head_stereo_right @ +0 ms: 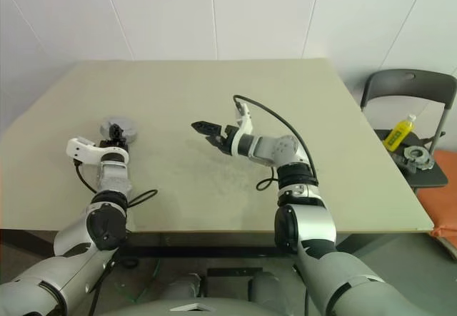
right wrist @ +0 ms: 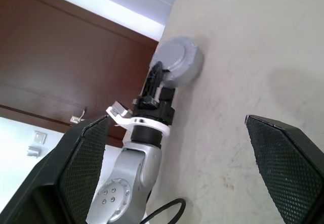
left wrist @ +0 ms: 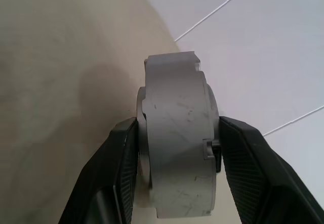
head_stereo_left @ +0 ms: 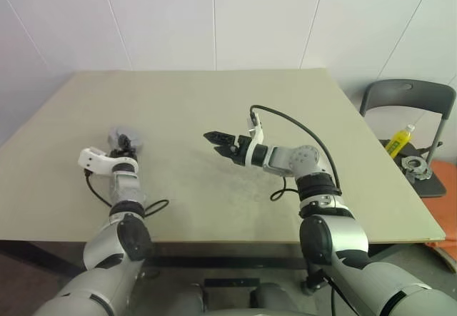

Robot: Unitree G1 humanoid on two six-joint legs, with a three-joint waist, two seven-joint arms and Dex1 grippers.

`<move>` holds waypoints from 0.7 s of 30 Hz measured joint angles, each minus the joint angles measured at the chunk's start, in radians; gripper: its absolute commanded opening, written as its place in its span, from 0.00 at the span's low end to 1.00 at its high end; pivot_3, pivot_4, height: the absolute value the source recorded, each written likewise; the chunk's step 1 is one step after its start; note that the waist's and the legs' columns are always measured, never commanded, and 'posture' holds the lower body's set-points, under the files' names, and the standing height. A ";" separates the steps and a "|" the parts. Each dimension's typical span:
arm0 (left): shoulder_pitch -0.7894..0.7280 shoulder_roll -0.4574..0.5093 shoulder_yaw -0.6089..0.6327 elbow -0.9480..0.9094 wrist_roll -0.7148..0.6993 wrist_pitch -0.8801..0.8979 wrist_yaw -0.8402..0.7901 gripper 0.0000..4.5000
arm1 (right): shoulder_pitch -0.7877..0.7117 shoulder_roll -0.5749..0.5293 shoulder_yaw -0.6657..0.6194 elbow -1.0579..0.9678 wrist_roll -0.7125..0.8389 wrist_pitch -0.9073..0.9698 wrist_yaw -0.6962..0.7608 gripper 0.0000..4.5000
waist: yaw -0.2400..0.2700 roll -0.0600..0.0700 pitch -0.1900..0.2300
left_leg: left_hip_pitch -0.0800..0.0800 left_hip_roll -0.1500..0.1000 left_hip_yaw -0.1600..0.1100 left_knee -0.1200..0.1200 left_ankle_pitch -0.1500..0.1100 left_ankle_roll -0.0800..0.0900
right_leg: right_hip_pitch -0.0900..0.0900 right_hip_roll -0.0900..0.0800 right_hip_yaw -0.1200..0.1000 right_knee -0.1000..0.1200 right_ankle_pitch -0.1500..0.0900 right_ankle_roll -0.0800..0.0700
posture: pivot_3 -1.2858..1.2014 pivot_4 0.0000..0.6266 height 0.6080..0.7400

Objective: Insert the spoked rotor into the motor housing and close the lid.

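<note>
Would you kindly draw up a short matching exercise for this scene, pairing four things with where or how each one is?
Things:
1. left gripper
2. right gripper
3. yellow bottle
4. table

States or places:
A. lying on the grey chair beside the table
B. jaws wide apart, nothing between them
C. pale beige, beneath both arms
D. jaws closed on a silver-grey round part, held flat

Pairs: 1-D, 2-B, 3-A, 4-C
</note>
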State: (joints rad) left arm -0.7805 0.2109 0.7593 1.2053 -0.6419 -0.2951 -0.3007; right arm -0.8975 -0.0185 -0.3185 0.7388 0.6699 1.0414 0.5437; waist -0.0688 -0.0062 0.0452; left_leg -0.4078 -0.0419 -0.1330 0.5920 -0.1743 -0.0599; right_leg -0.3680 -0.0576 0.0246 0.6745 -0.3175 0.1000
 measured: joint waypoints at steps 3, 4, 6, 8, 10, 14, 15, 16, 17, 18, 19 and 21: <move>0.000 0.000 -0.010 0.000 0.011 -0.006 0.023 0.47 | 0.000 0.000 0.002 0.000 0.000 0.000 0.001 1.00 | -0.001 0.000 0.000 | 0.001 0.000 0.000 0.000 0.000 0.000 | 0.000 0.000 0.000 0.001 0.000 0.000 | 0.52 0.00 1.00; 0.000 0.000 -0.021 -0.001 0.020 -0.010 0.034 0.47 | 0.000 0.000 0.002 0.000 0.000 -0.001 0.001 1.00 | -0.001 0.000 0.000 | 0.001 0.000 0.000 0.001 0.000 0.000 | 0.000 0.000 0.000 0.002 0.000 0.000 | 0.52 0.00 1.00; -0.001 0.000 -0.039 -0.002 0.032 -0.019 0.056 0.47 | 0.000 0.000 0.002 0.000 0.000 -0.001 0.001 1.00 | -0.001 0.000 0.000 | 0.002 0.000 0.000 0.001 0.000 0.000 | 0.001 0.000 0.000 0.003 0.000 0.000 | 0.52 0.00 1.00; -0.001 0.000 -0.049 -0.004 0.046 -0.024 0.073 0.47 | 0.000 0.000 0.002 0.000 0.000 -0.001 0.001 1.00 | -0.002 0.000 0.000 | 0.002 0.000 0.001 0.002 0.000 0.000 | 0.001 0.001 0.001 0.004 0.000 0.000 | 0.52 0.00 1.00; -0.001 0.000 -0.078 -0.016 0.069 -0.027 0.121 0.63 | 0.000 -0.001 0.003 0.000 0.000 -0.001 0.001 1.00 | -0.002 0.000 0.000 | 0.003 0.000 0.001 0.002 0.000 0.000 | 0.001 0.001 0.001 0.005 0.000 0.000 | 0.52 0.00 1.00; 0.028 -0.007 -0.105 -0.060 0.104 0.005 0.262 0.90 | 0.001 -0.004 0.005 0.000 -0.001 -0.003 0.001 1.00 | 0.000 0.000 0.000 | 0.003 0.001 -0.001 0.002 0.000 0.000 | 0.000 0.002 0.001 0.007 0.000 0.000 | 0.52 0.00 1.00; 0.036 -0.018 -0.119 -0.093 0.113 0.025 0.285 0.99 | 0.001 -0.006 0.005 0.000 -0.002 -0.005 0.001 1.00 | 0.002 0.000 0.000 | 0.003 0.001 -0.001 0.003 0.000 0.000 | 0.000 0.002 0.001 0.007 0.000 0.000 | 0.52 0.00 1.00; 0.037 -0.023 -0.125 -0.116 0.116 0.041 0.300 0.99 | 0.001 -0.004 0.008 0.000 -0.002 -0.007 0.002 1.00 | 0.002 0.000 0.000 | 0.003 0.000 -0.001 0.003 0.000 0.000 | 0.000 0.001 0.001 0.007 0.000 0.000 | 0.52 0.00 1.00; 0.040 -0.031 -0.129 -0.148 0.117 0.066 0.326 0.99 | 0.001 -0.004 0.011 0.000 -0.002 -0.007 0.003 1.00 | 0.002 0.000 0.000 | 0.002 0.000 -0.001 0.003 0.000 0.000 | 0.000 0.001 0.001 0.007 0.000 0.000 | 0.52 0.00 1.00; 0.051 -0.046 -0.133 -0.202 0.116 0.101 0.359 0.99 | 0.001 -0.004 0.015 0.000 -0.003 -0.009 0.003 1.00 | 0.002 0.000 0.000 | 0.002 0.000 -0.001 0.004 0.000 0.000 | 0.000 0.001 0.001 0.007 0.000 0.000 | 0.52 0.00 1.00; 0.065 -0.057 -0.140 -0.244 0.114 0.130 0.382 0.99 | 0.001 -0.004 0.017 0.000 -0.004 -0.010 0.003 1.00 | 0.002 0.000 0.000 | 0.002 0.000 -0.001 0.004 0.000 0.000 | 0.000 0.001 0.001 0.007 0.000 0.000 | 0.52 0.00 1.00; 0.094 -0.085 -0.151 -0.337 0.108 0.194 0.424 0.99 | 0.001 -0.004 0.019 0.001 -0.010 -0.015 0.004 1.00 | 0.003 0.000 0.000 | 0.001 0.000 -0.001 0.004 0.000 0.000 | 0.000 0.001 0.001 0.007 0.000 0.000 | 0.52 0.00 1.00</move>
State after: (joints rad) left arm -0.6864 0.1261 0.6086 0.8682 -0.5338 -0.1008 0.1236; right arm -0.8967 -0.0230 -0.3000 0.7403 0.6604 1.0267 0.5482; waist -0.0660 -0.0066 0.0449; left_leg -0.4064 -0.0420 -0.1337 0.5957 -0.1743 -0.0600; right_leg -0.3684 -0.0569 0.0259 0.6811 -0.3176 0.0999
